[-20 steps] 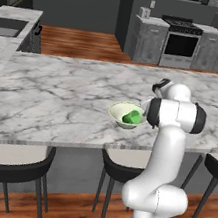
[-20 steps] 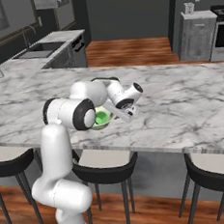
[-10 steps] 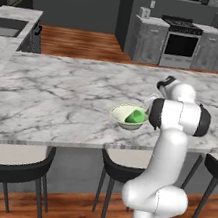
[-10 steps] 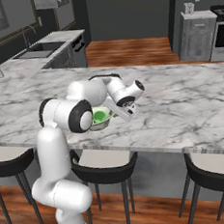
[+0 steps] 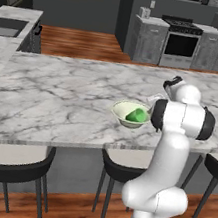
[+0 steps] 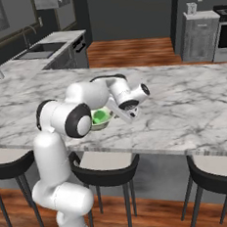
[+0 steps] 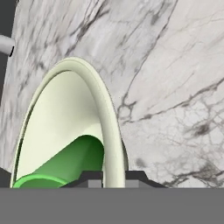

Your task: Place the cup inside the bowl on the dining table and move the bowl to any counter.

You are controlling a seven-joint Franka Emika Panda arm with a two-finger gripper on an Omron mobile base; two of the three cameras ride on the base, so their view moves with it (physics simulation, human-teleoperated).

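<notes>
Dark fingertips are straddling the rim of the bowl, one inside, one outside; the gripper is pinching it narrowly. Bright green, the cup is lying on its side within the bowl, which is sitting near the dining table front edge. Cup step looks done. Next, judging: lifting level, carrying to a counter.
</notes>
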